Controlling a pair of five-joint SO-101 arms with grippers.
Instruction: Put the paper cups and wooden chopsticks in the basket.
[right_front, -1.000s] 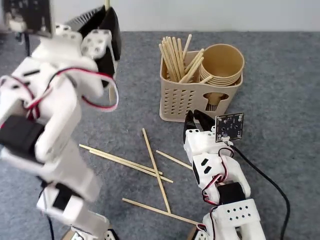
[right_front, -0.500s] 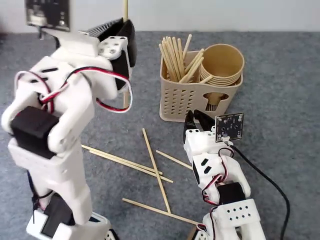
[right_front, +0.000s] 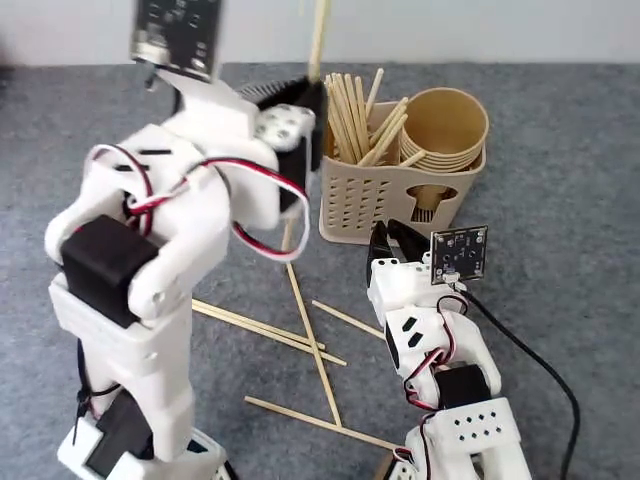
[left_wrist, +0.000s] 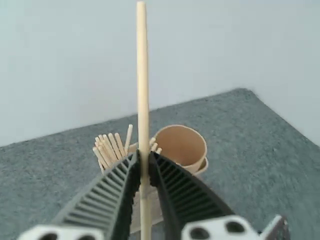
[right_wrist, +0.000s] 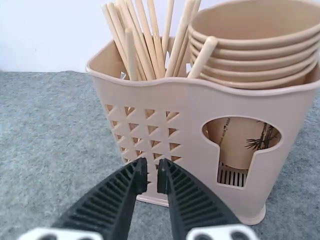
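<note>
Left gripper (left_wrist: 142, 167) clenching wooden chopstick (left_wrist: 142, 75) near mid-shaft, upright just beside basket (right_front: 360, 205) (light, stiff, smooth, probably pivoting easily); right gripper (right_wrist: 151, 175) sitting nearly closed, empty.

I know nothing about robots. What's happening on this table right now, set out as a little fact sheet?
Left gripper: shut on one held chopstick, which stands upright, raised near the basket
Right gripper: low over the table, facing the basket, fingers close together, holding nothing
Basket contents: stacked paper cups on one side, bundled chopsticks on the other
Left to collect: several loose chopsticks lying on the grey table cover
</note>
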